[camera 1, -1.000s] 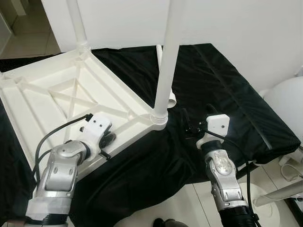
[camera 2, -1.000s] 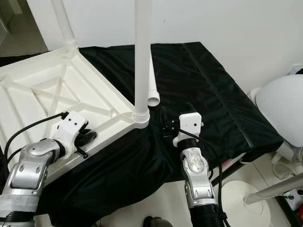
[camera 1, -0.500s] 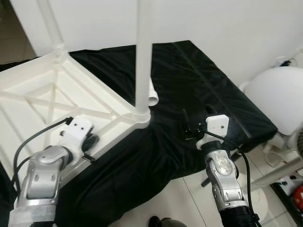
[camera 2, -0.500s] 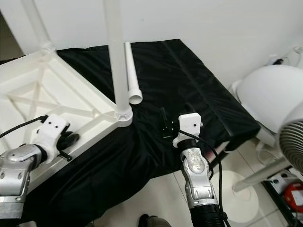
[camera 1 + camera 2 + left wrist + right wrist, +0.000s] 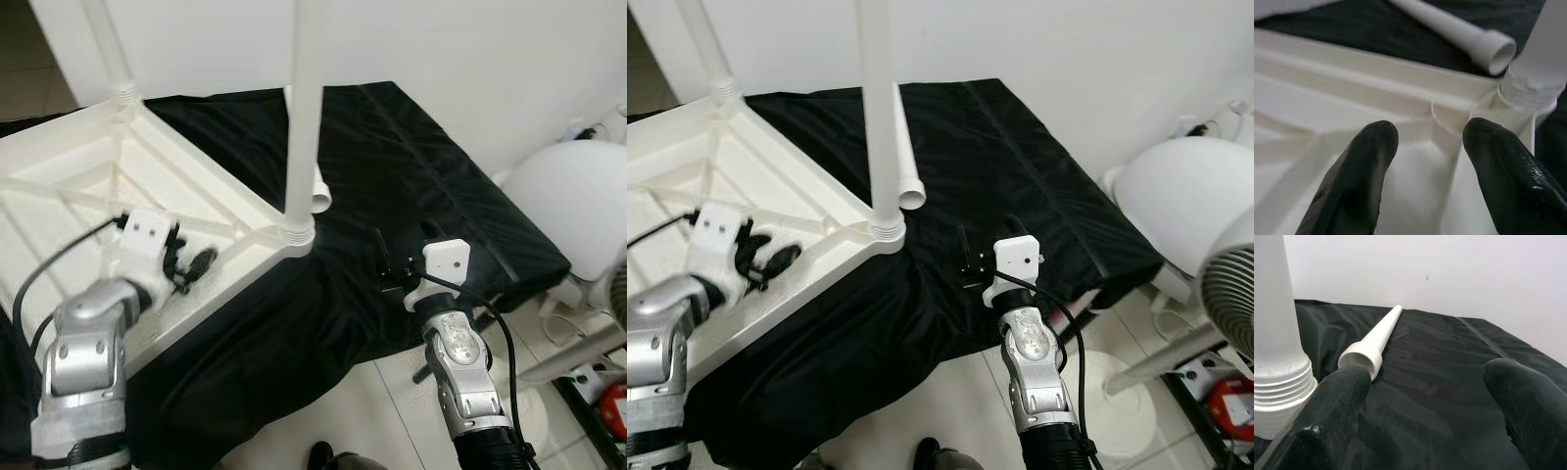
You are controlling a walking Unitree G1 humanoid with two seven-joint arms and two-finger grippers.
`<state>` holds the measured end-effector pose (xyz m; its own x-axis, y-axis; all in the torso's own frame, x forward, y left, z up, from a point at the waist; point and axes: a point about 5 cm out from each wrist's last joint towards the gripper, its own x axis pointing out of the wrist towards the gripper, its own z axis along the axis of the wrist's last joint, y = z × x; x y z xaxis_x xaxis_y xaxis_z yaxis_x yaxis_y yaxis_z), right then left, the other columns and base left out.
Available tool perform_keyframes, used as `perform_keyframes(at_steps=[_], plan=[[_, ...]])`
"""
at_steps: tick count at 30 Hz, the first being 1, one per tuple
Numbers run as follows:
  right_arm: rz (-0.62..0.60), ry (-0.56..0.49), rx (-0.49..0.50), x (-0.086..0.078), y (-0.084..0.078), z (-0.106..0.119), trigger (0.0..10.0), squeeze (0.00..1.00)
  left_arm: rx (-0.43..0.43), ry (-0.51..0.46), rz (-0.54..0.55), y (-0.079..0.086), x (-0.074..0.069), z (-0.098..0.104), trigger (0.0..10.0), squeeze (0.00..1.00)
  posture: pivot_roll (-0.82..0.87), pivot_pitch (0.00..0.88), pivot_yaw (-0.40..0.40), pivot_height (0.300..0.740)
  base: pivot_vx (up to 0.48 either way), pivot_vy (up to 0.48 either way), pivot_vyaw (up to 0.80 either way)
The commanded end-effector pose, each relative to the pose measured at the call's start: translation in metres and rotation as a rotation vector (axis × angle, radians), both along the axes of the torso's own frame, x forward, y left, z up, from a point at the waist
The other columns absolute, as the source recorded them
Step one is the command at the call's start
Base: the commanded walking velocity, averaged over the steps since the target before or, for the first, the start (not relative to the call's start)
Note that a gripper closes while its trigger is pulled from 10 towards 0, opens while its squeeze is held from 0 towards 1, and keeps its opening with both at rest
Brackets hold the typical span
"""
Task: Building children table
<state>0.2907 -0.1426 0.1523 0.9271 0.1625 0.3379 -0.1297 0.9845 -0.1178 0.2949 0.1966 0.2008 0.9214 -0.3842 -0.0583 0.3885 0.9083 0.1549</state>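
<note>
Tabletop (image 5: 88, 186) carries 2 fitted legs (image 5: 302, 108); 1 loose leg (image 5: 1374, 340); both end effectors (image 5: 1425, 161) (image 5: 1415, 401) wide.

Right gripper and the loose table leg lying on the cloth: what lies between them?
Only bare black cloth, as the right wrist view shows; the open right gripper faces the loose leg across it.

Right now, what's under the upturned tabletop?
A black cloth lies under the white tabletop and spreads out past its near corner. A loose white leg lies on it. Whatever the cloth covers is hidden.
</note>
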Motion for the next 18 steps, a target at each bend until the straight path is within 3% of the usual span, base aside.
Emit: perform_keyframes(at_steps=[1,4,8,9,18], plan=[[-0.005,0.016,-0.006,-0.002,-0.003,-0.006,10.0,0.00,-0.023,-0.052,0.174,0.007,0.002,0.005,10.0,0.00,0.11,0.120,-0.039,0.740,0.000,0.000,0.00],[-0.006,0.017,-0.005,-0.002,-0.002,-0.006,10.0,0.00,-0.130,-0.127,0.105,-0.001,0.001,0.022,10.0,0.00,0.11,0.123,-0.035,0.740,0.000,0.000,0.00],[-0.007,0.017,-0.004,-0.002,-0.002,-0.007,10.0,0.00,-0.148,-0.151,0.079,-0.003,-0.001,0.026,10.0,0.00,0.11,0.124,-0.035,0.740,0.000,0.000,0.00],[-0.015,0.015,0.000,-0.003,-0.003,-0.006,10.0,0.00,-0.139,-0.235,0.079,-0.005,-0.005,0.031,10.0,0.00,0.11,0.127,-0.036,0.740,0.000,0.000,0.00],[-0.032,0.014,0.013,-0.003,-0.005,-0.006,10.0,0.00,-0.161,-0.266,0.064,-0.006,-0.009,0.032,10.0,0.00,0.11,0.132,-0.043,0.740,0.000,0.000,0.00]])
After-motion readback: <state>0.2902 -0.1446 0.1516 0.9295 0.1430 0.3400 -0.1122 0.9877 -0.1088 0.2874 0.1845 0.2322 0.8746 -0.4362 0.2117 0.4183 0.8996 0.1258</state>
